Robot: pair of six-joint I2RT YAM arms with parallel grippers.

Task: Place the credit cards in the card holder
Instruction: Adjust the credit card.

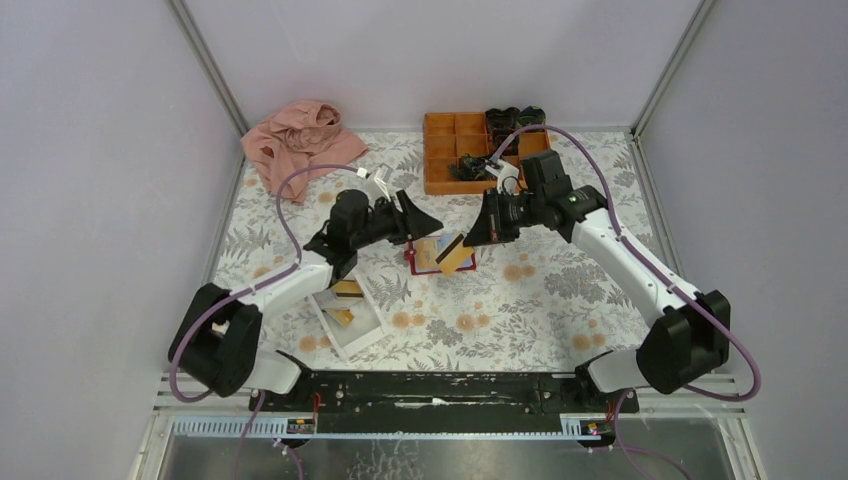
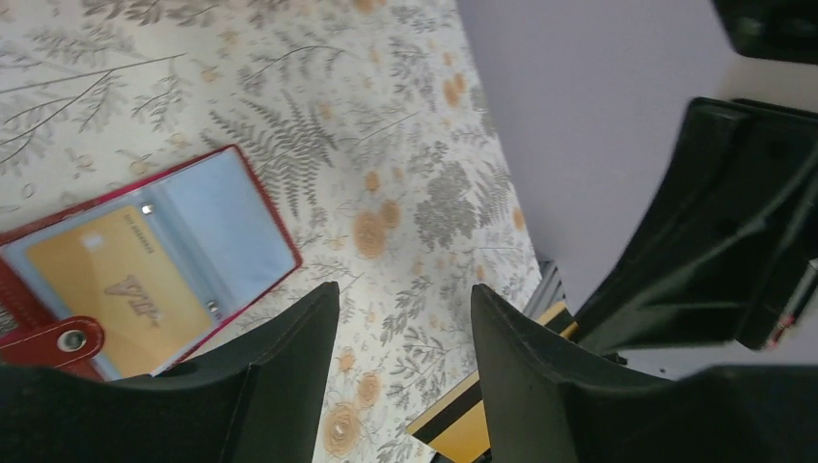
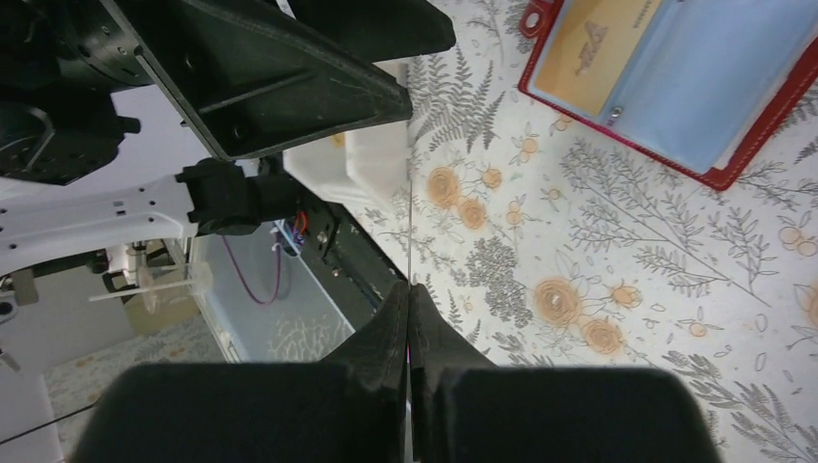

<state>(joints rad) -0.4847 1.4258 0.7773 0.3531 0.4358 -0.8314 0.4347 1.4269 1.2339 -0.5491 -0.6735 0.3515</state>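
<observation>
On the floral table (image 1: pixel 560 300), your card holder (image 2: pixel 231 222) has one credit card (image 2: pixel 125 285); right gripper (image 3: pixel 410 294) pinches a second card (image 1: pixel 456 256), left gripper (image 2: pixel 403 294) gapes empty.

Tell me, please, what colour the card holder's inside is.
The card holder is pale blue inside; clearest in the left wrist view.

Pink cloth (image 1: pixel 300 140) and orange box (image 1: pixel 447 152) lie beyond the white tray (image 1: pixel 345 347).
</observation>
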